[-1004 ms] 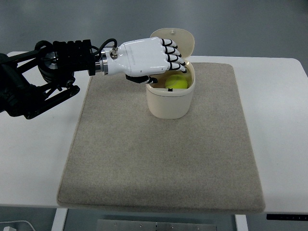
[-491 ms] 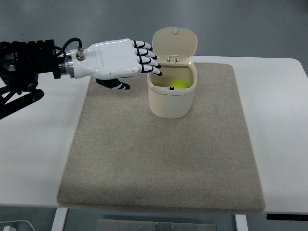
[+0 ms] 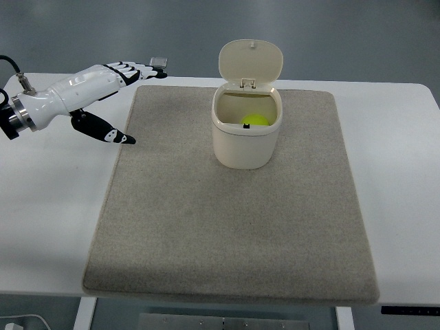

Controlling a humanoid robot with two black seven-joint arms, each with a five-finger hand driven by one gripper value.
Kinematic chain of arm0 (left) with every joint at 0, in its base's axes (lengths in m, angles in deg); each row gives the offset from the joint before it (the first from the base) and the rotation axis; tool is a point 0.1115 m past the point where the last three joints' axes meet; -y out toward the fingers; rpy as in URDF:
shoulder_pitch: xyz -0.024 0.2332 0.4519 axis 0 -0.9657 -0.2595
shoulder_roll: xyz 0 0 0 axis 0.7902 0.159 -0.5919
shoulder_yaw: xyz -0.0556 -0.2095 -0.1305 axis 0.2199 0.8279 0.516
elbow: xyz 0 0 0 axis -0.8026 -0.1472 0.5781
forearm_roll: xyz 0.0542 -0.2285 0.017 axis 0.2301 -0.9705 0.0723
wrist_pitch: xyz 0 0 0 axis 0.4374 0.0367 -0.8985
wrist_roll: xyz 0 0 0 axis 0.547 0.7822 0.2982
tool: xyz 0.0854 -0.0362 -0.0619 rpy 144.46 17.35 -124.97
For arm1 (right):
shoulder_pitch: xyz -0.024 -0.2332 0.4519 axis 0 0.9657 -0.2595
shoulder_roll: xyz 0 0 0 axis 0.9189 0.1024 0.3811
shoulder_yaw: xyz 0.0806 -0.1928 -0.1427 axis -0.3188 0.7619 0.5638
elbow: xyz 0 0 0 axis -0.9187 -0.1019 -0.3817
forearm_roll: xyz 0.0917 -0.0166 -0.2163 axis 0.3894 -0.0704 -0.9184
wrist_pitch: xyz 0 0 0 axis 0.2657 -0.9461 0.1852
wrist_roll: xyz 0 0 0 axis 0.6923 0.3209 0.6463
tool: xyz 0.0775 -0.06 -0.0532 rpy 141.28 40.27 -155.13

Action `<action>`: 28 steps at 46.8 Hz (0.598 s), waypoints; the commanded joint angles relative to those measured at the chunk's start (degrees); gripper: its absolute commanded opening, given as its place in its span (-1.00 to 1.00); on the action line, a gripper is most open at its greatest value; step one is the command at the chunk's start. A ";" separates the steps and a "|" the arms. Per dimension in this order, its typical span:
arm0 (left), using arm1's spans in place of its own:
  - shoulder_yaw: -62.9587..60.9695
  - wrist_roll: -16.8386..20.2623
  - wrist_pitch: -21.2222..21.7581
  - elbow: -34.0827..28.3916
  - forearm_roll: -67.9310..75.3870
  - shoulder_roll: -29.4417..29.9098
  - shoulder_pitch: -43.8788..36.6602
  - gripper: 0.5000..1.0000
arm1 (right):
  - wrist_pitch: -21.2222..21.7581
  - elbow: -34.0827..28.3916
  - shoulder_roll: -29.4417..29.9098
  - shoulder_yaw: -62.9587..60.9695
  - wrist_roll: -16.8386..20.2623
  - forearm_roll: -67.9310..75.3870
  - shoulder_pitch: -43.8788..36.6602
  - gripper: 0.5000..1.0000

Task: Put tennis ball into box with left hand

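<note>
While the lid stands raised: tennis ball [image 3: 256, 119] lies inside the box [image 3: 245, 141].
Left hand [image 3: 82, 93]: fingers released, empty, above the counter [image 3: 48, 199].

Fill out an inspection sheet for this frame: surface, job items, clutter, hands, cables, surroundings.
Surface: white table with a beige mat on it.
Job items: tennis ball lies inside the cream box, whose lid stands open.
Clutter: small flat object at the table's far edge, too small to identify.
Hands: left hand open, empty, over the table's left side, apart from the box; right hand out of view.
Cables: thin black cable at the left wrist.
Surroundings: grey floor.
</note>
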 commanded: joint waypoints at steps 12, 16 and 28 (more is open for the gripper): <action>3.30 -0.26 -14.42 -5.33 -40.69 -0.32 -2.86 0.98 | 0.00 0.00 0.00 0.00 0.00 0.00 -0.01 0.75; 3.39 -0.61 -21.98 -9.46 -49.75 -0.49 -2.51 0.98 | 0.00 0.00 0.00 0.00 0.00 0.00 -0.01 0.75; 3.21 -2.89 -40.52 -21.24 -66.99 -4.44 -2.07 0.98 | 0.00 0.00 0.00 0.00 0.00 0.00 -0.01 0.75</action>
